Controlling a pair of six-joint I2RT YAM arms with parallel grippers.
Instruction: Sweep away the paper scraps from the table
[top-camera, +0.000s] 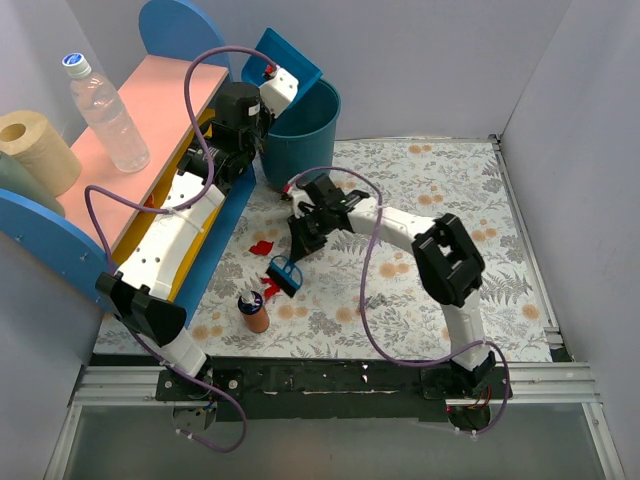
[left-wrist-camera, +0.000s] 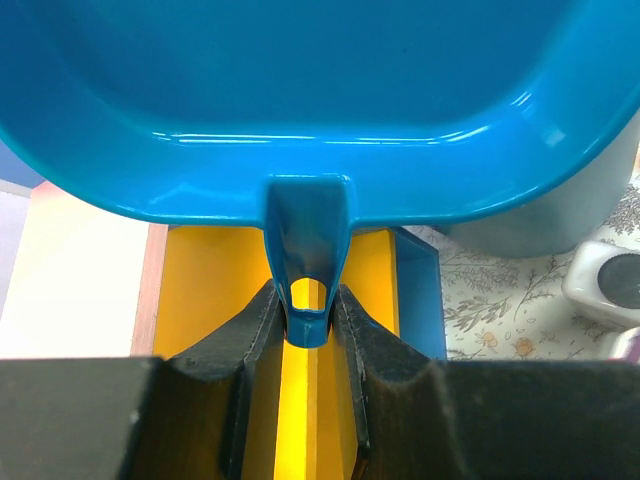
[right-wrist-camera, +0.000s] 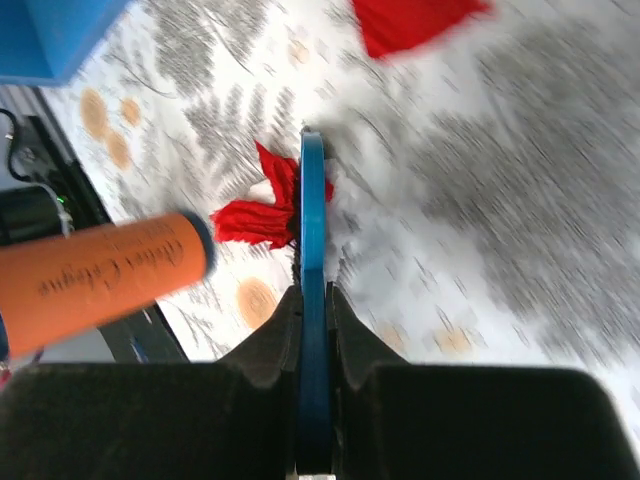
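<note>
From above, the right gripper (top-camera: 298, 248) hangs low over the middle of the table (top-camera: 450, 200), pinching a blue brush (top-camera: 286, 275) whose head points toward the near edge. The paper scraps (top-camera: 263, 246) I can see are all red and crumpled. One lies just left of the gripper, and a few more touch the brush head on its left side. An orange tube (top-camera: 256, 315) stands near them. The left gripper (top-camera: 268, 74) is well away from the scraps at the far left corner, holding a blue dustpan (top-camera: 290, 60) tilted above a blue bin (top-camera: 305, 135).

The left wrist view shows the left gripper (left-wrist-camera: 308, 300) clamped tight on the dustpan (left-wrist-camera: 320, 100) by its looped handle, over a yellow shelf (left-wrist-camera: 210, 290). No scraps show here.

In the right wrist view the right gripper (right-wrist-camera: 313, 300) is closed on the thin edge of the brush (right-wrist-camera: 312, 200). A red scrap (right-wrist-camera: 262, 215) lies against the brush's left face, just ahead of the fingertips, and another sits farther off at the top. The tube (right-wrist-camera: 100, 275) carries dark script. One word looks like "Cologne", and the rest I cannot read.
</note>
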